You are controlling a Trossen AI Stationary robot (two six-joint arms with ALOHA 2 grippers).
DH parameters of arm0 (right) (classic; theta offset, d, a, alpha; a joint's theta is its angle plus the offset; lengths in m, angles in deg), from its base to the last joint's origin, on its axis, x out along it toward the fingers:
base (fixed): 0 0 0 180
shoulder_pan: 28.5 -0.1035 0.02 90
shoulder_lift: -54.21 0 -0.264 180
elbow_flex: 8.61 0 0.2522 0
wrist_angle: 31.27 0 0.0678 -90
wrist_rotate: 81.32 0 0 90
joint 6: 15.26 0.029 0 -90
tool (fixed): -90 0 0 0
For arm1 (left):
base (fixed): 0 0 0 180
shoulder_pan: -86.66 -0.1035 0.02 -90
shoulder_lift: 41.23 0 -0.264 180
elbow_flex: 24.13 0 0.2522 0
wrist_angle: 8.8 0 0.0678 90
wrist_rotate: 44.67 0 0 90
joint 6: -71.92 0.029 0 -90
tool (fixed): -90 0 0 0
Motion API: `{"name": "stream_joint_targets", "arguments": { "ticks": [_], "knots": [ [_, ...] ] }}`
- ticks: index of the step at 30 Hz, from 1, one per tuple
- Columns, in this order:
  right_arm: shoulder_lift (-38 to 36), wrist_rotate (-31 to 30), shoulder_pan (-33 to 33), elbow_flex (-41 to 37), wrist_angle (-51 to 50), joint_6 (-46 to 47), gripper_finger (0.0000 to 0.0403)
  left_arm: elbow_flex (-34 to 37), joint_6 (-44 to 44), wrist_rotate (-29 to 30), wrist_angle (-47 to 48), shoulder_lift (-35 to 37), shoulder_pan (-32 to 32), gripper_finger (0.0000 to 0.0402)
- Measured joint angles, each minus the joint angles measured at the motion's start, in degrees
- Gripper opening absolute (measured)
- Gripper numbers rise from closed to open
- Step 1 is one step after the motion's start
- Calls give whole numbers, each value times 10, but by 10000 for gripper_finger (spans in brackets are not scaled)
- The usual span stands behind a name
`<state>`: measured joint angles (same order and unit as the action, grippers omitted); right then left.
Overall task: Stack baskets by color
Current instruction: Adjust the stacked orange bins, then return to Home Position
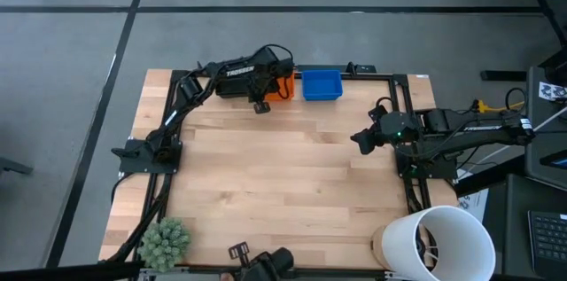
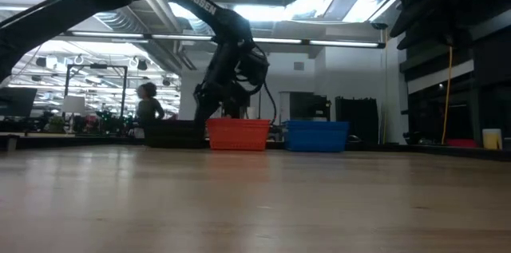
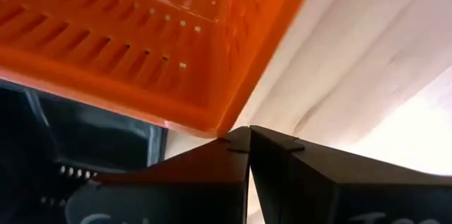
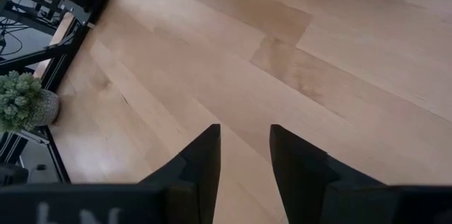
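Note:
Along the table's far edge an orange basket (image 1: pixel 283 88) rests flat, with a blue basket (image 1: pixel 322 84) just to its right. A black basket (image 2: pixel 172 133) stands to the orange one's left and is hidden under my left arm in the high view. My left gripper (image 1: pixel 262 104) is shut and points steeply down at the orange basket's near left corner (image 3: pixel 220 126). At the table's right side, my right gripper (image 1: pixel 361 139) hangs open over bare wood, with nothing between its fingers (image 4: pixel 205 160). My left gripper's shut fingertips (image 3: pixel 240 139) stand right at the rim of the orange basket's near left corner, coming from above. I cannot tell whether they touch it. The basket sits flat on the table.
A large white bucket (image 1: pixel 447 241) stands at the near right corner. A fuzzy green plant (image 1: pixel 166 243) sits at the near left corner. The middle of the wooden table (image 1: pixel 283 175) is free room. A person (image 2: pixel 148 105) shows far off in the room behind.

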<state>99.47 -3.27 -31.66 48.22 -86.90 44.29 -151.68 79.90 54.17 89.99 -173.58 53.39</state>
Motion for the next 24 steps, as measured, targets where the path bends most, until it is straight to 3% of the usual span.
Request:
{"name": "stream_joint_targets", "arguments": {
  "ticks": [11,18,21,24],
  "knots": [
    [0,1,0,0,0,2,122,-38,0,1,-27,0,2,0],
    [0,13,0,0,0,0,122,-95,-40,1,51,3,13,0],
    [0,22,0,0,2,5,122,-112,-48,-33,49,34,25,0],
    [0,27,0,0,0,-30,122,-123,-48,-31,49,83,37,0]
  ]
}}
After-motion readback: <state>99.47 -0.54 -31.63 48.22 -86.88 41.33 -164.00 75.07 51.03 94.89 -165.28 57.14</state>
